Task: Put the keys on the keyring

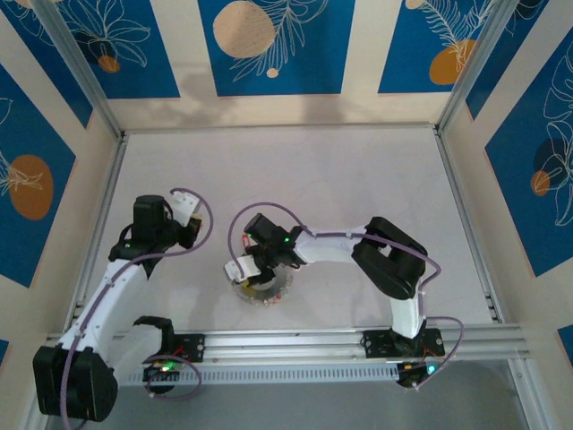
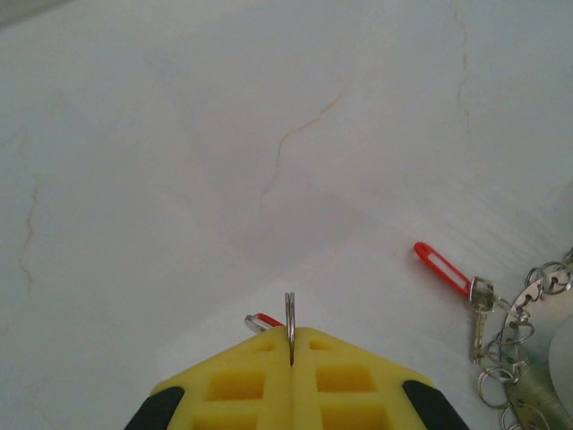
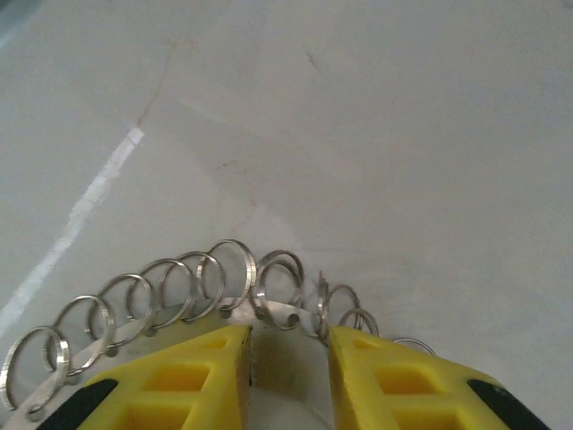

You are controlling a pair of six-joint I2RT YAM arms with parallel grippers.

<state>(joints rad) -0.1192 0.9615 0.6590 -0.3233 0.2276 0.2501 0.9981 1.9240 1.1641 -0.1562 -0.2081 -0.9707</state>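
Pressed together, the left fingers (image 2: 237,381) pinch a small silver split ring (image 2: 289,313) that stands upright and edge-on between their tips; we see a sliver of red just left of it. We find the right fingers (image 3: 192,376) apart, with the rim of the large grey toothed metal keyring (image 3: 271,315) crossing the gap at their tips, and we cannot tell if they touch it. Along that rim stand small silver loops (image 3: 228,269). Near the keyring, one tiny silver key with a red plastic head (image 2: 443,269) lies flat on the white worktop (image 2: 179,179), its long axis diagonal, red head away from the ring.
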